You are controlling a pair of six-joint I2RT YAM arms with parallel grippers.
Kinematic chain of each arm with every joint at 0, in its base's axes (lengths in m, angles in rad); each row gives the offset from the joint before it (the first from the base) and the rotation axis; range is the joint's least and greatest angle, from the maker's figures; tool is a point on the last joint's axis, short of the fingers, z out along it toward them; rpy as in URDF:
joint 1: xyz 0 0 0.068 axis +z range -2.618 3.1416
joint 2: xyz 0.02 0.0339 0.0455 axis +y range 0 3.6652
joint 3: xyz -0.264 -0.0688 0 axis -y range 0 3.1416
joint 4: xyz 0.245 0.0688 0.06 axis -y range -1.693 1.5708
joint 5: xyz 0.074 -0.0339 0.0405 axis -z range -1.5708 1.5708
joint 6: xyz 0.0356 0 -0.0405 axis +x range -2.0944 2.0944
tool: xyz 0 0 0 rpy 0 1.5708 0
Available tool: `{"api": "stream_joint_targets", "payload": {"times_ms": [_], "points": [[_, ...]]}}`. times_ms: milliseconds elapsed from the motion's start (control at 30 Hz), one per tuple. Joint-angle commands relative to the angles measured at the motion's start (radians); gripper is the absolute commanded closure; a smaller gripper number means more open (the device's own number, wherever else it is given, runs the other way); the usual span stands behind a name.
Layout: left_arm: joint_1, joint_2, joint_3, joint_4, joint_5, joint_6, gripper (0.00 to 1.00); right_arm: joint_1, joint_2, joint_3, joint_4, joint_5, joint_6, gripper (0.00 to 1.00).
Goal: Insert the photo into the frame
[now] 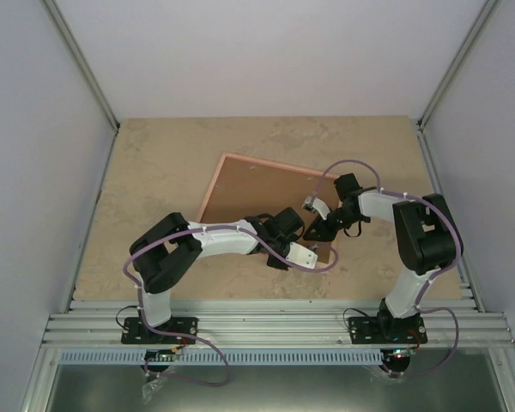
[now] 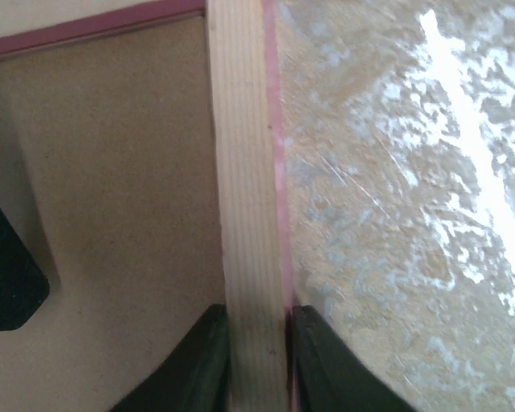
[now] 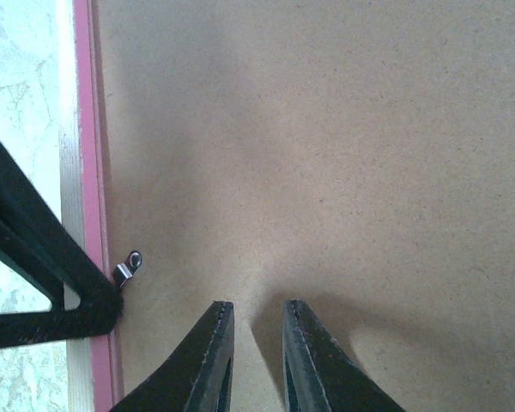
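Bright even light; white glare across table [image 2: 451,120]

**Beige table [image 1: 154,163] being occupied by one frame [image 1: 275,164]**

The pink frame is being borne back-up near the middle of the marbled tabletop, turned askew to its edges. A brown board [image 1: 249,193] is being enclosed by the frame's rim.

Beige marbled tabletop [image 1: 154,163] between plain white walls [image 1: 275,51]
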State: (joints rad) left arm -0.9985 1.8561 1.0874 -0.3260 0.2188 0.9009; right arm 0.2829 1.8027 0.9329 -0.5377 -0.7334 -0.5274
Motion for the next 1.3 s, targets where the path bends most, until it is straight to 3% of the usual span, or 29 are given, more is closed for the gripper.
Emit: {"api": "stream_joint_targets", "payload": {"times_ms": [0,167,400,700,800,933,1033,1267], "points": [[0.006,-0.049,-0.042,-0.111,0.004,0.063,0.64,-0.017,0.058,-0.022,-0.022,0.192,-0.013,0.8],[0.015,-0.095,-0.059,-0.075,-0.024,0.107,0.45,-0.017,0.054,-0.018,-0.028,0.188,-0.016,0.8],[0.015,-0.071,-0.041,-0.062,-0.035,0.117,0.38,-0.017,0.059,-0.02,-0.028,0.18,-0.015,0.8],[0.047,-0.074,-0.024,-0.045,-0.019,0.03,0.4,-0.031,-0.064,0.003,-0.068,0.162,-0.023,0.76],[0.089,-0.089,-0.029,-0.021,-0.006,-0.064,0.41,-0.05,-0.138,0.01,-0.081,0.204,-0.013,0.67],[0.107,-0.131,-0.094,0.05,-0.06,-0.127,0.42,-0.074,-0.238,-0.003,-0.1,0.266,0.011,0.46],[0.107,-0.139,-0.126,0.061,-0.069,-0.129,0.44,-0.077,-0.325,-0.048,-0.081,0.345,-0.014,0.39],[0.107,-0.111,-0.137,0.082,-0.09,-0.128,0.42,-0.064,-0.3,-0.04,-0.086,0.413,-0.069,0.41]]}}
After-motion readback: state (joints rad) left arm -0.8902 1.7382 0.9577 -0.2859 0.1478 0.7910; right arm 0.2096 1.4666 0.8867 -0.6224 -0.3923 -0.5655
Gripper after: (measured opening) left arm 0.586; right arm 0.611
